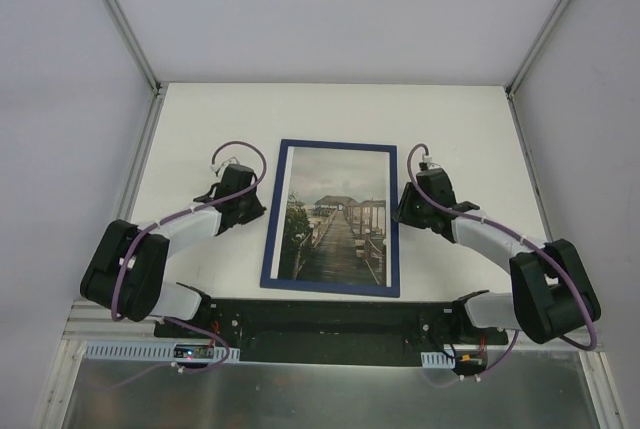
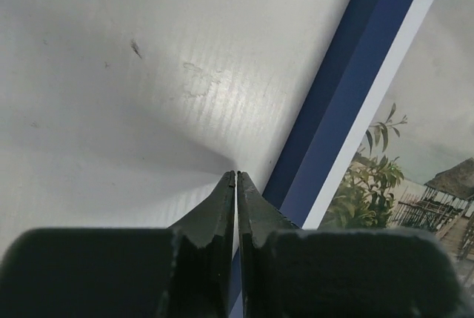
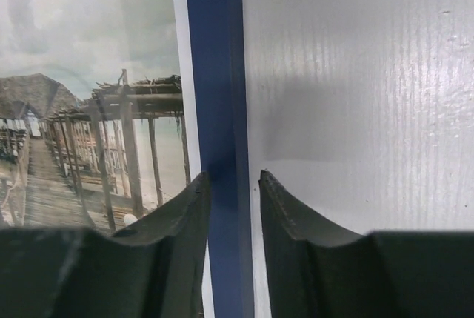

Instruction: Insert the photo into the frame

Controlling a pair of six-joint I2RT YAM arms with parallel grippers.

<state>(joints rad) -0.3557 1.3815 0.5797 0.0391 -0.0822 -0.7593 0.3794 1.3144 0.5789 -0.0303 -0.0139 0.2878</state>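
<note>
The photo (image 1: 335, 221) lies face up inside the frame (image 1: 272, 239), flat on the table (image 1: 200, 119) midway between the 2 arms, its long axis running straight away from their bases. Just left of the frame's left rail, the left gripper (image 2: 236, 176) is pressed fully together with nothing in it. The right gripper (image 3: 233, 177) straddles the right rail with its jaws partly apart and a sliver of table showing beside the outer finger, so I judge it nearer a hold but not clamped.

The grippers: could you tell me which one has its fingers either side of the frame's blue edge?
The right gripper; the left gripper is shut beside the frame, over bare table.
</note>
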